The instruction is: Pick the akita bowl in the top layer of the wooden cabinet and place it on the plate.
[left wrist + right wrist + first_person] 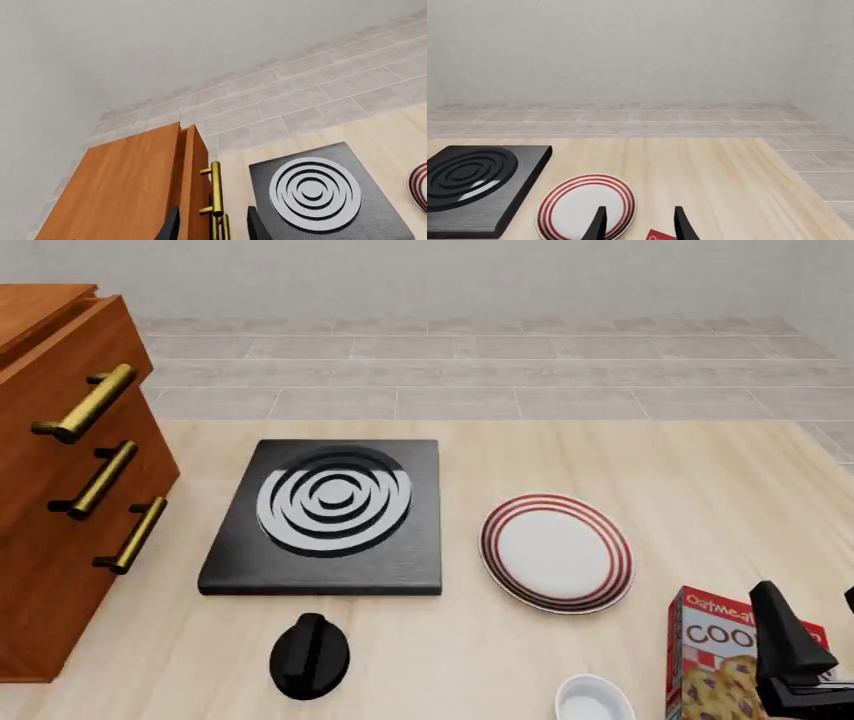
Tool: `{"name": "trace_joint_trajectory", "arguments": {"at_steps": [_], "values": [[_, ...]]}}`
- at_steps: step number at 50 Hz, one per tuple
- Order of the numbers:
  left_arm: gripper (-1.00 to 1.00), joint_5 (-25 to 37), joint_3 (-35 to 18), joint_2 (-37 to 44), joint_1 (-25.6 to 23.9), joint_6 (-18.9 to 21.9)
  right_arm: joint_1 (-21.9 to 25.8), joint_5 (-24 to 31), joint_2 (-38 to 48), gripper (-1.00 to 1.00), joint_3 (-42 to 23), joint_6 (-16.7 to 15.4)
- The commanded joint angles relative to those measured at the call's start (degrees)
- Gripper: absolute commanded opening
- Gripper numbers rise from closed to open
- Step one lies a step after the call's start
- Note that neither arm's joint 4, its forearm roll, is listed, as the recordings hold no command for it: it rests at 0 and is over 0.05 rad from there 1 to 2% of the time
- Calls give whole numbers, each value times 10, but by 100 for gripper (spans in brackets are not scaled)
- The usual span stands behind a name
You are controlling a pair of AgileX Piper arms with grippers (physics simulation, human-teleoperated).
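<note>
Left wrist view: your left gripper is spread wide and empty, fingertips still well short of the brass handle of the top layer. Centre the bar, close squarely, pull straight out. Akita bowl not visible, presumably inside the wooden cabinet. Right gripper open, hovering near the plate.

Reddish-brown wooden cabinet with smooth grain and shiny brass bar handles. Pale wood-grain surface. Matt black stove. Glossy white plate with red rings.
</note>
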Motion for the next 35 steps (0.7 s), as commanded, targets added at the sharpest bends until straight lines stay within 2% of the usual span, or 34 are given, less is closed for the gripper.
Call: {"name": "trace_joint_trajectory", "arguments": {"at_steps": [1,7,21,26,35], "values": [[100,12,-10,33,18,14,1,-1,0,100,0,1],[100,23,-10,47,25,20,2,-2,5,100,0,0],[100,94,-73,74,39,16,2,-10,16,100,0,1],[100,117,-94,78,46,26,-3,-7,12,100,0,3],[100,129,-116,103,57,35,-4,-18,29,100,0,1]]}}
